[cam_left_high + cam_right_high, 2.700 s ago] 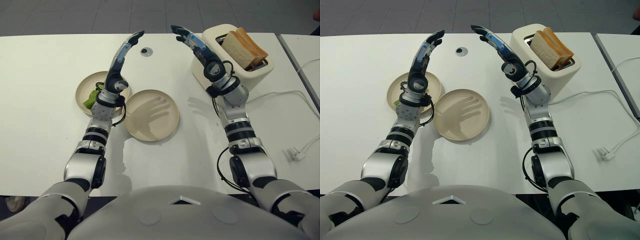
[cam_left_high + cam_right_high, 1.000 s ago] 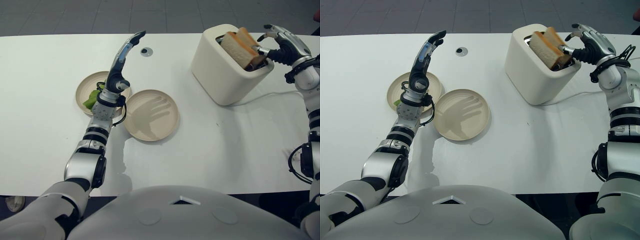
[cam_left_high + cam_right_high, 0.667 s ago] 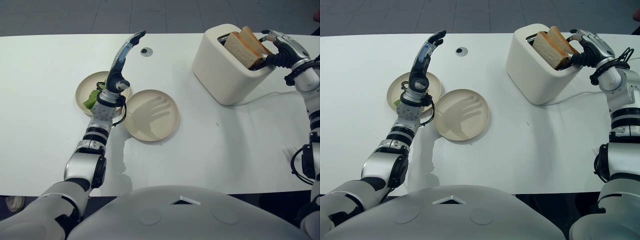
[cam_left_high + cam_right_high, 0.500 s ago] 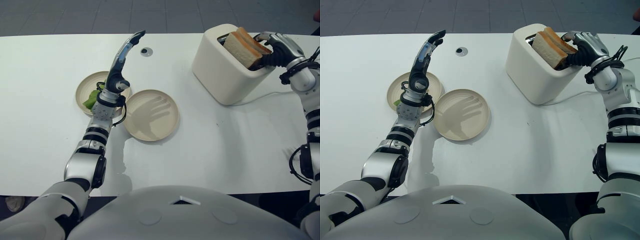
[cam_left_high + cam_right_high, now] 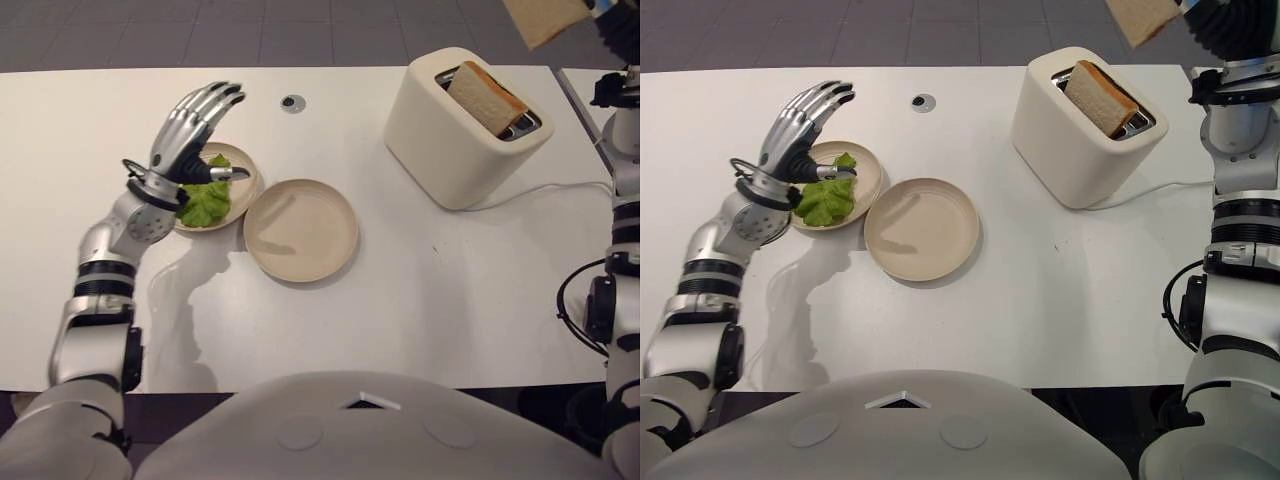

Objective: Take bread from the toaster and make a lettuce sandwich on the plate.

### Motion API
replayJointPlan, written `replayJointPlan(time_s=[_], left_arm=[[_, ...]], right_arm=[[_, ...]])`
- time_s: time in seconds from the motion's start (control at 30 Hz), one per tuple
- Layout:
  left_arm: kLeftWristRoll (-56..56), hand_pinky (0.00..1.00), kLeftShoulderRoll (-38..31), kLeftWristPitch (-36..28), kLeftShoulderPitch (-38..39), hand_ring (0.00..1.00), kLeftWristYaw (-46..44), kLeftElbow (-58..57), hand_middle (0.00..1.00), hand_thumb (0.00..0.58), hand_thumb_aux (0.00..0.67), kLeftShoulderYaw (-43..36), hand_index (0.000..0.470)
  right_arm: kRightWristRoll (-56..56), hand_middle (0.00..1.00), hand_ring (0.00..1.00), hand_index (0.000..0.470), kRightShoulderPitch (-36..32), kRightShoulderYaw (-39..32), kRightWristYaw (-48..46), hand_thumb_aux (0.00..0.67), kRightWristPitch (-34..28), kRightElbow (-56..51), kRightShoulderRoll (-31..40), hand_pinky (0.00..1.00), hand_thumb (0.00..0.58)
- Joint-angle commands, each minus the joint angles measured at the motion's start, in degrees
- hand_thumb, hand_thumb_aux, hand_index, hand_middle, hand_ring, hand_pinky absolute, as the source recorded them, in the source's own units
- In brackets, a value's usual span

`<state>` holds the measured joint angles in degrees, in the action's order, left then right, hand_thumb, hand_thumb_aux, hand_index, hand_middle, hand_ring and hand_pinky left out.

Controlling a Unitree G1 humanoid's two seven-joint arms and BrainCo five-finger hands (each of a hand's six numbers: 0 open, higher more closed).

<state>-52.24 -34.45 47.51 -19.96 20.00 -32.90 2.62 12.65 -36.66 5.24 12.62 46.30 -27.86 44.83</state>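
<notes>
Bread slice (image 5: 1140, 18) in right hand (image 5: 1206, 11), above toaster (image 5: 1068, 150)

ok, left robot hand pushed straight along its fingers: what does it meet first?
Looks free. The left robot hand points up and away toward the table's far edge; the lettuce is beneath it, not ahead. Depth is unclear.

- Right rear: you see the toaster (image 5: 455, 150), one slice (image 5: 485, 97) in its slot; the right hand (image 5: 1230, 20) holds a second slice (image 5: 545, 18) above.
- Centre: the plate (image 5: 300, 230); just left, lettuce (image 5: 205, 200) on a second plate (image 5: 245, 165).
</notes>
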Motion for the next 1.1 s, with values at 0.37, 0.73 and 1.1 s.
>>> replayJointPlan(time_s=[0.37, 0.73, 1.1], left_arm=[[-4.87, 0.06, -5.99, -17.06, -5.21, 0.06, -1.28, -23.25, 0.06, 0.57, 0.583, -18.83, 0.409], [1.84, 0.08, -8.18, -4.78, -5.13, 0.08, 7.73, -14.77, 0.08, 0.58, 0.67, -22.45, 0.47], [9.7, 0.07, -3.99, 7.09, -2.58, 0.07, 0.15, -3.02, 0.07, 0.58, 0.67, -24.31, 0.47]], right_arm=[[-20.79, 1.0, 1.0, 0.47, 11.14, -30.54, -53.51, 0.67, -19.78, 3.81, -21.63, 1.0, 0.58], [-2.3, 0.31, 0.31, 0.0, 7.17, -29.78, -45.95, 0.0, -12.57, -6.72, -24.54, 0.31, 0.0], [0.66, 0.0, 0.0, 0.0, 3.71, -19.05, -36.64, 0.0, -13.32, -5.51, -19.09, 0.0, 0.0]])
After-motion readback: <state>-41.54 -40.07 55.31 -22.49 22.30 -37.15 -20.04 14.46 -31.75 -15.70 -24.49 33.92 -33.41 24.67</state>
